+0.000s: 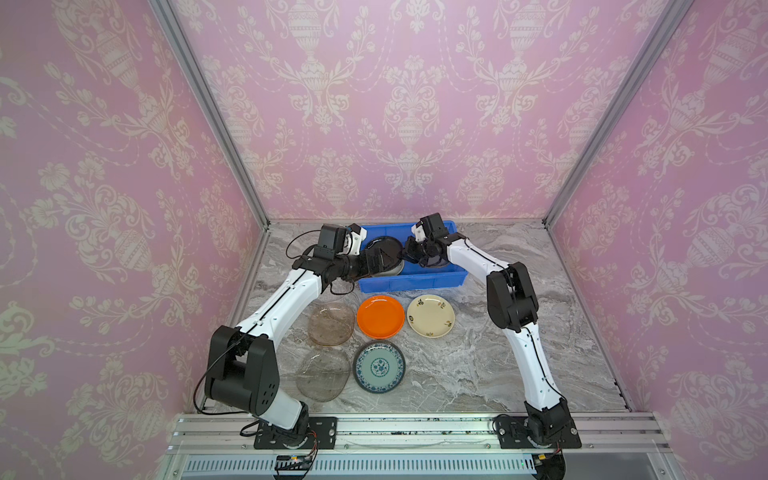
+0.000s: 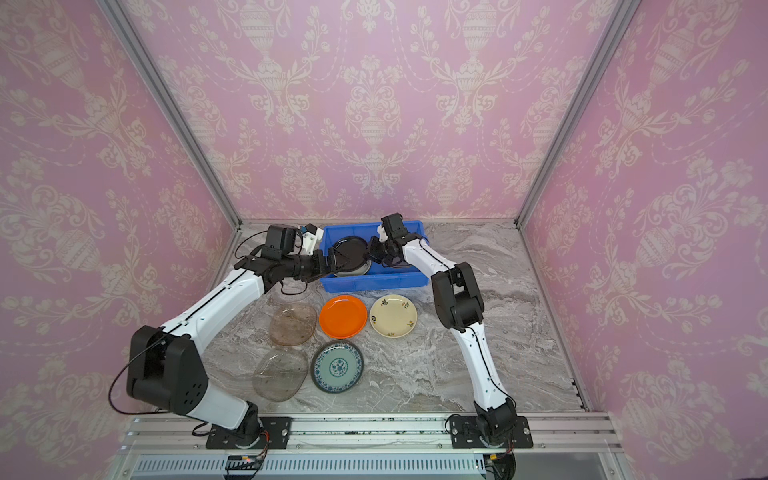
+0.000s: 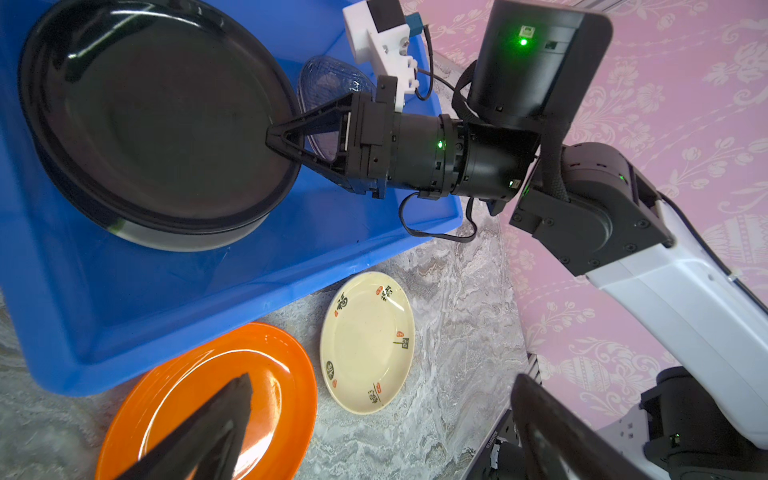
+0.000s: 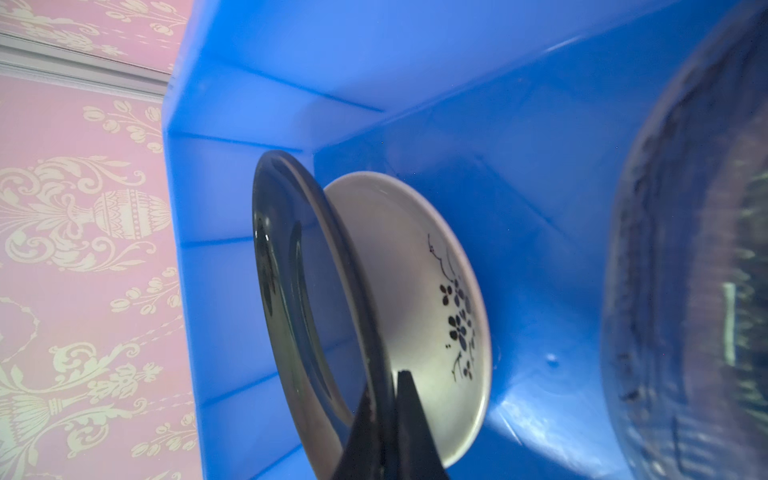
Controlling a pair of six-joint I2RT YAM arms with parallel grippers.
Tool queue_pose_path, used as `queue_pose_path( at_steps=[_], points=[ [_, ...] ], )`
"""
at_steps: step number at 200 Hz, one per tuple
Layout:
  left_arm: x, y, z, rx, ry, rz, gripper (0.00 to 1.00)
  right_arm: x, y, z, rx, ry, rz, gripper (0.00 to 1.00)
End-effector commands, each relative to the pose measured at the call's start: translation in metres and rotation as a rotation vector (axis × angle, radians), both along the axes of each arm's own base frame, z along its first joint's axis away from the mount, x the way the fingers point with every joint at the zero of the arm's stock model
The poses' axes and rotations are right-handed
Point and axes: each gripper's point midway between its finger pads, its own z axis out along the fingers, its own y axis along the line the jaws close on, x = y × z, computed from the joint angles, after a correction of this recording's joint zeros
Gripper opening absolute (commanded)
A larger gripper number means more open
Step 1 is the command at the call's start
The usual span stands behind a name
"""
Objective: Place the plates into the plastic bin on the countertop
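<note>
Blue plastic bin [image 1: 415, 283] sits at rear of countertop [image 1: 498, 357], against back wall. R gripper [image 3: 277, 139] reaches into bin from the right, jaws clenched on rim of black plate [image 3: 158, 124]. Per right wrist view, the plate is tilted, its pinched edge raised off a cream plate w/ dark flower motif [image 4: 415, 282] lying under it in the bin's left half. Clear glass plate [image 3: 332, 79] lies in the right half, behind the R gripper. L gripper [image 1: 377, 262] hovers at the bin's front-left, over the black plate's near-left edge, jaws released and spread wide, nothing between them. Five plates are outside the bin, flat on the countertop just in front. Nearer the bin: smoky-brown glass plate [image 1: 331, 323], orange plate [image 1: 380, 316], cream plate w/ dark marks [image 1: 430, 316], side by side. Nearer the robot: grey glass plate [image 1: 323, 374] and teal-patterned plate [image 1: 379, 366]. Orange and teal-patterned plates lie close; contact can't be told.
</note>
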Motion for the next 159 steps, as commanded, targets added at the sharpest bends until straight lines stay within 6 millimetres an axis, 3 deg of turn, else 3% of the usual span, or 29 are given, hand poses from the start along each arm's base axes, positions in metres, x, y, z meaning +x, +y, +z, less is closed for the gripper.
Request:
queue_pose_path(
  at_steps=[1,40,70,90,108,159],
  points=[
    [-0.006,-0.003,0.009,-0.03,-0.013,-0.017,0.99,0.002,0.0,-0.003,-0.008,0.028,-0.006,0.0],
    [-0.004,-0.005,0.007,-0.039,0.007,-0.03,0.99,0.0,0.005,-0.006,-0.053,0.028,0.011,0.01],
    [-0.005,-0.005,0.014,-0.043,-0.013,-0.026,0.99,-0.004,0.005,-0.005,-0.1,0.021,0.021,0.25],
    [-0.007,-0.005,0.02,-0.051,-0.024,-0.028,0.99,-0.005,-0.001,-0.001,-0.149,-0.002,0.012,0.36],
    [-0.008,-0.005,0.023,-0.055,-0.029,-0.034,0.99,-0.004,-0.007,0.008,-0.178,-0.029,-0.002,0.44],
    [-0.006,-0.002,0.026,-0.018,-0.058,-0.028,0.99,-0.004,-0.026,0.054,-0.262,-0.131,-0.026,0.52]
  ],
)
